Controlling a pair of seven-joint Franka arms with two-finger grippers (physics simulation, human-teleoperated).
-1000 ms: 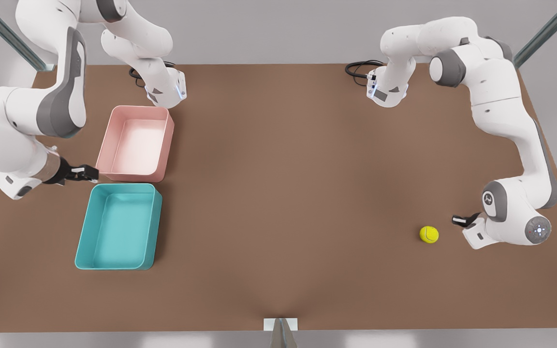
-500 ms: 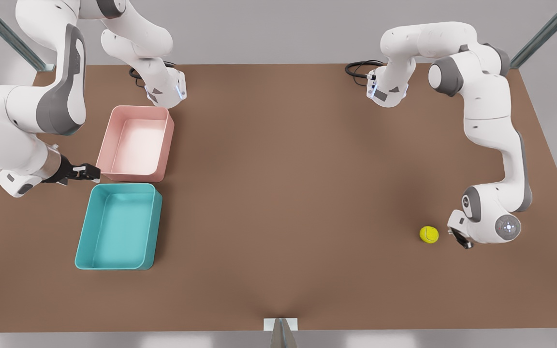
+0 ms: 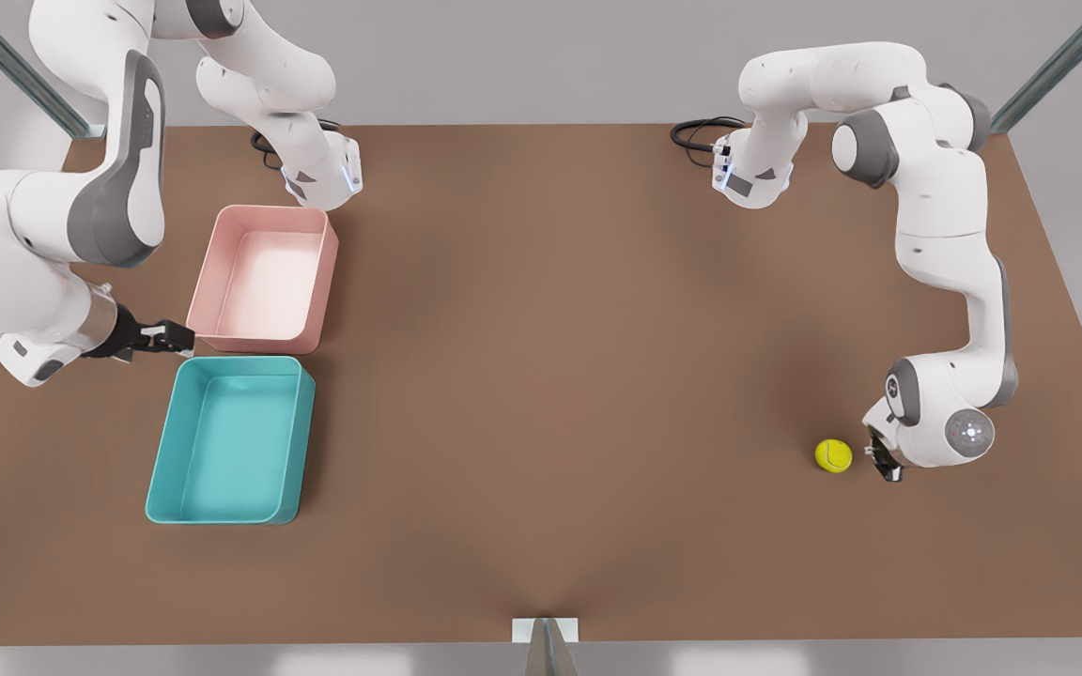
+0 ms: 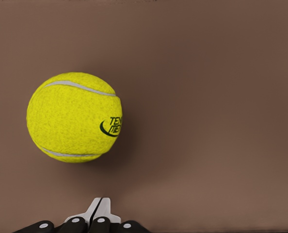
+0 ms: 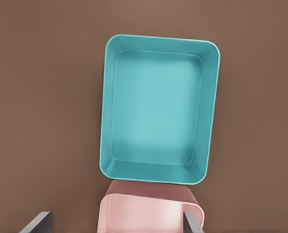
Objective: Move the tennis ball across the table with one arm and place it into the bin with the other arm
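right gripper [image 3: 165, 335]: at the front view's left, high over the table [image 3: 541, 376], between the pink tray [image 3: 264, 279] and the bin [image 3: 231, 439], near the corners of both. its wrist view shows two finger tips set wide apart, so the jaws are spread and hold nothing. this arm waits.
bin: empty, teal, long axis running from the near edge toward the far edge in the front view, one short end just beside the pink tray.
ball [image 3: 833, 455]: on the table at the front view's right, well apart from the bin. round, so no long axis; in the left wrist view its printed mark faces the camera.
left gripper [image 3: 882, 458]: just beside the ball, not touching it. fingers [image 4: 101, 209] pressed together, nothing between them.
step: likely the start of the first move, closed fingers lined up behind the ball.
next: probably a push or roll toward the bin side; the contact needs to be centred or the ball will veer off line.
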